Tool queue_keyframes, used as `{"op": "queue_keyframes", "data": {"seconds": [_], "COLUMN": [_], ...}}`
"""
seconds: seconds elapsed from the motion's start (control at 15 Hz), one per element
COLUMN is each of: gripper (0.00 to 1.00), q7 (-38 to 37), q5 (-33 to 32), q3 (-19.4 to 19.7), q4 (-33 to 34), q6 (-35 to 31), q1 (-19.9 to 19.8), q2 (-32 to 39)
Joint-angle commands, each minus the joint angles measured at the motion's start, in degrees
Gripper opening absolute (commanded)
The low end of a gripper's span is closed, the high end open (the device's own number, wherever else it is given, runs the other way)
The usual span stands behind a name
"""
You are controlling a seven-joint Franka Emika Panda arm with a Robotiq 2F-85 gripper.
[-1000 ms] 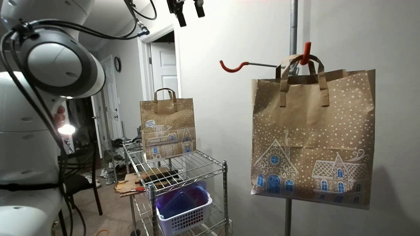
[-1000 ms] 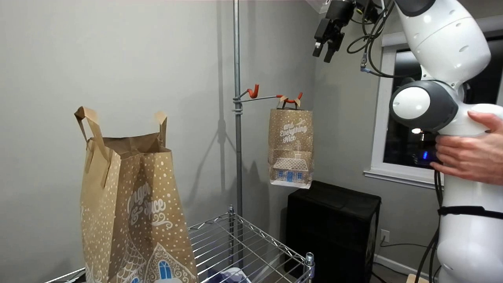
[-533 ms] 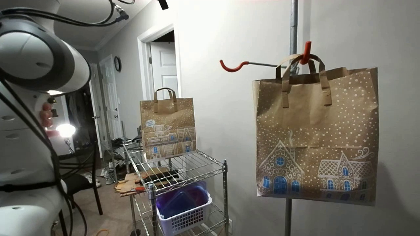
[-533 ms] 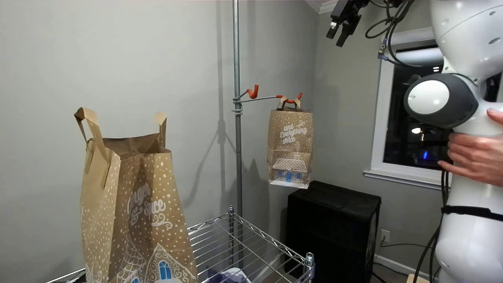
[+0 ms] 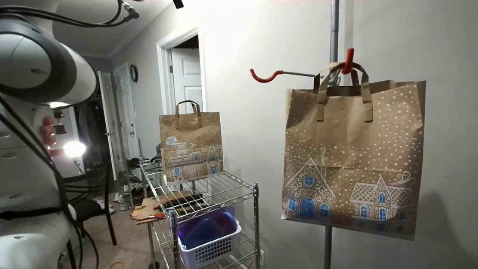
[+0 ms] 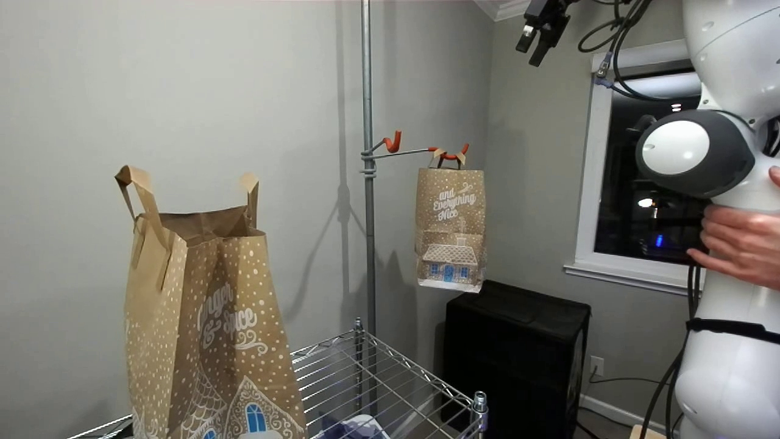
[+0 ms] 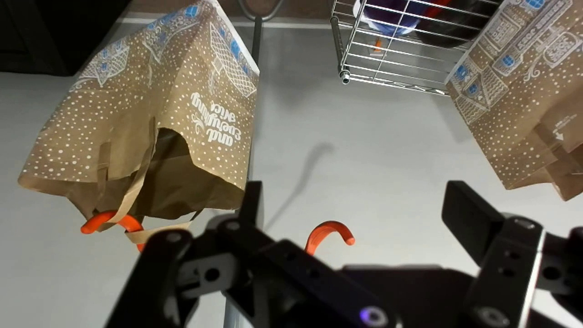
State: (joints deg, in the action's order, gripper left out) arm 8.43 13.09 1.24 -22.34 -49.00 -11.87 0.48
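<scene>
In the last second, the white arm point(image 6: 731, 61) has drawn back and upward. In an exterior view the fingers point(image 6: 541, 52) are now higher and closer to the window point(image 6: 627, 231); in an exterior view only one black fingertip point(image 5: 178, 3) can be seen, at the upper border. The fingers are spread wide, as the wrist view shows well, and they pinch nothing.

The hanging paper bag point(image 5: 351, 149) has also changed a little: its lower part has shifted first to one side, then to the opposite side, so it seems to swing gently. It hangs by its handles point(image 5: 367, 106) on a red hook point(image 5: 348, 61), which is joined to the metal pole point(image 5: 334, 30). The fingers are well apart from it. In my judgement, this means that the hook alone carries the bag and the fingers give it no support.

From the same pole another red hook point(image 5: 266, 79) reaches out, and in the wrist view it appears between the fingers, but beyond them.

The standing paper bag point(image 5: 192, 149) has stayed upright on the wire shelf point(image 6: 420, 370), far from the edge which is nearest to the pole. Under this level there is a pale basket point(image 5: 213, 250).
</scene>
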Motion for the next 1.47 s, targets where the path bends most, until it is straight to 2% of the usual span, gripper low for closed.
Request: {"op": "queue_keyframes", "data": {"seconds": [0.0, 0.73, 0.8, 0.87, 0.93, 1.07, 1.13, 1.2, 1.27, 1.33, 1.4], "gripper": [1.0, 1.0, 1.0, 1.0, 1.0, 1.0, 1.0, 1.0, 1.0, 1.0, 1.0], "q7": [0.18, 0.32, 2.31, 3.37, 5.57, 6.87, 7.53, 9.17, 10.77, 12.01, 13.1], "q5": [0.0, 0.0, 0.46, -0.73, -4.36, -10.7, -13.6, -17.58, -20.84, -22.97, -24.68], "q3": [0.02, 0.15, 0.05, 2.56, 0.25, 0.23, 2.26, 2.06, 0.51, 2.25, 2.34], "q4": [-0.23, -1.46, -1.33, 6.42, -0.7, -1.9, 5.46, 5.51, -2.1, 5.16, 4.58], "q6": [0.62, 1.3, 2.67, 7.45, 6.26, 11.34, 16.63, 18.79, 16.63, 20.72, 20.82], "q1": [0.0, 0.04, 0.23, 2.22, 0.51, 0.7, 2.78, 3.16, 2.24, 3.81, 4.02], "q2": [-0.02, -0.77, -1.23, 3.35, -0.22, -0.17, 4.71, 5.27, 1.79, 6.36, 6.65]}}
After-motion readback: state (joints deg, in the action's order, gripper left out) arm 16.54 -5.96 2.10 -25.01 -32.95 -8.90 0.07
